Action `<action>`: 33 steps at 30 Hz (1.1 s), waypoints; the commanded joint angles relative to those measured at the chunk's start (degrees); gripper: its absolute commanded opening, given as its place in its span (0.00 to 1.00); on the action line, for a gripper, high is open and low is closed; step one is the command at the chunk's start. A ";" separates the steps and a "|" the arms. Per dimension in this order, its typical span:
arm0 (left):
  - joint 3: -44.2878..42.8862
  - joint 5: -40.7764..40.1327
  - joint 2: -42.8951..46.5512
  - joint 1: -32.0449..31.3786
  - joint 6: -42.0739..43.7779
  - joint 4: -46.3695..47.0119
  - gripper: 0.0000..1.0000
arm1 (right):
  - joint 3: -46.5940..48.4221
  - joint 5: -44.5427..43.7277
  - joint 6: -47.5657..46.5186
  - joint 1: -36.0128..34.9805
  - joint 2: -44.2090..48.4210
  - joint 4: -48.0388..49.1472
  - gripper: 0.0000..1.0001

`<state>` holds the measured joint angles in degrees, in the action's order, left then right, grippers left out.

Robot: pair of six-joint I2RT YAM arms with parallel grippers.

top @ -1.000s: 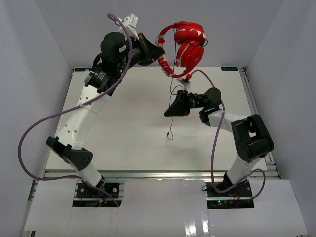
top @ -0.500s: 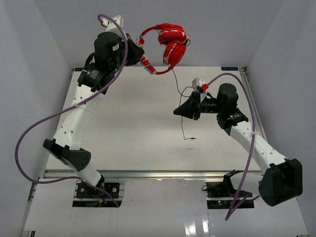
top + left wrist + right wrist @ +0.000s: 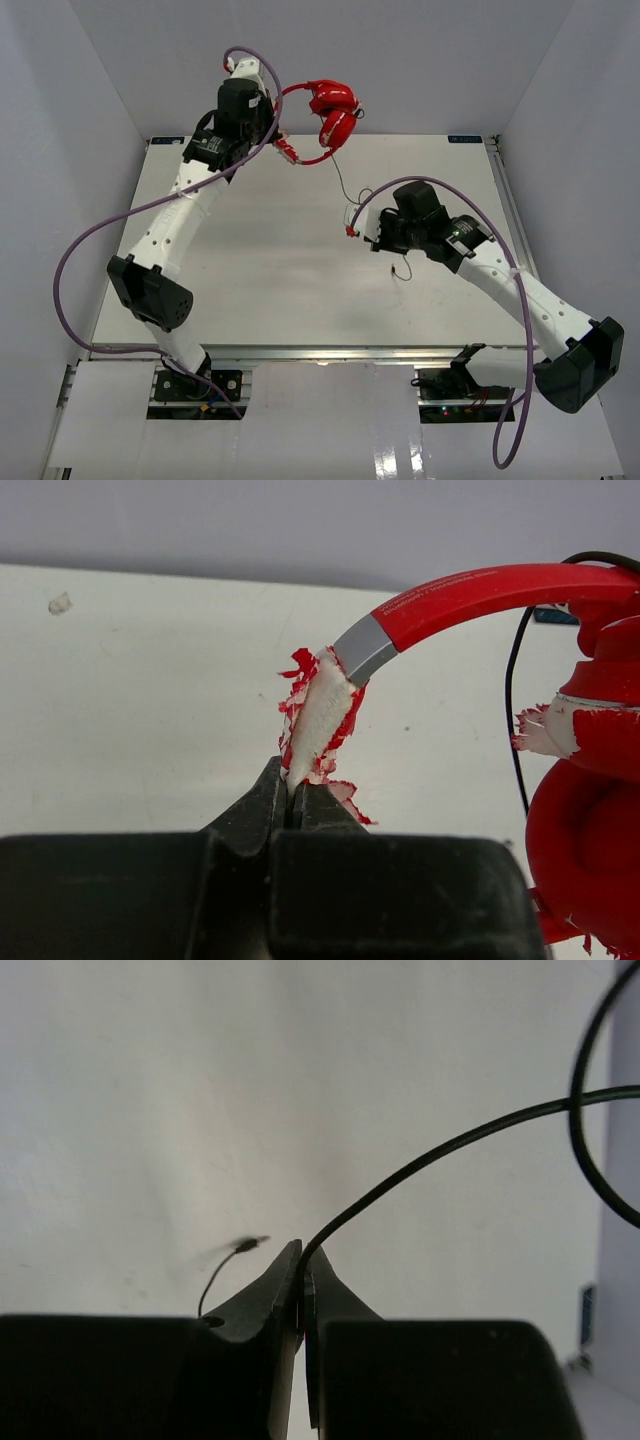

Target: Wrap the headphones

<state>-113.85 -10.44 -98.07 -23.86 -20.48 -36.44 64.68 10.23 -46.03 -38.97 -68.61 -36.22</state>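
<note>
The red headphones (image 3: 335, 112) hang in the air at the back of the table. My left gripper (image 3: 278, 143) is shut on the torn, white-padded middle of the headband (image 3: 318, 720). The red band (image 3: 500, 590) arcs right to the earcups (image 3: 585, 820). The thin black cord (image 3: 342, 185) runs down from the earcups to my right gripper (image 3: 372, 240), which is shut on it. In the right wrist view the cord (image 3: 440, 1150) leaves the closed jaws and curves up right. The jack plug end (image 3: 401, 270) dangles below that gripper and also shows blurred in the right wrist view (image 3: 245, 1247).
The white table (image 3: 280, 260) has raised rails at its front and right edges (image 3: 505, 200). Thick purple robot cables (image 3: 110, 225) loop off both arms. White walls enclose the table at left, back and right.
</note>
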 commanded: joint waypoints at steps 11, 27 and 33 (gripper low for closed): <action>8.91 1.64 -14.91 -2.99 -0.31 6.65 0.00 | 17.92 -15.64 -18.78 -1.02 -3.52 -6.29 0.08; 22.82 21.24 -12.39 -9.50 4.51 15.91 0.00 | 20.03 -17.76 -12.43 5.73 -5.35 16.84 0.08; 35.43 34.93 -3.70 -11.44 8.14 23.38 0.00 | 16.83 -14.62 -9.54 12.43 -6.24 18.65 0.08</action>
<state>-82.71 11.33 -112.36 -33.91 -15.74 -21.90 82.62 -6.39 -58.56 -29.67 -74.65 -24.77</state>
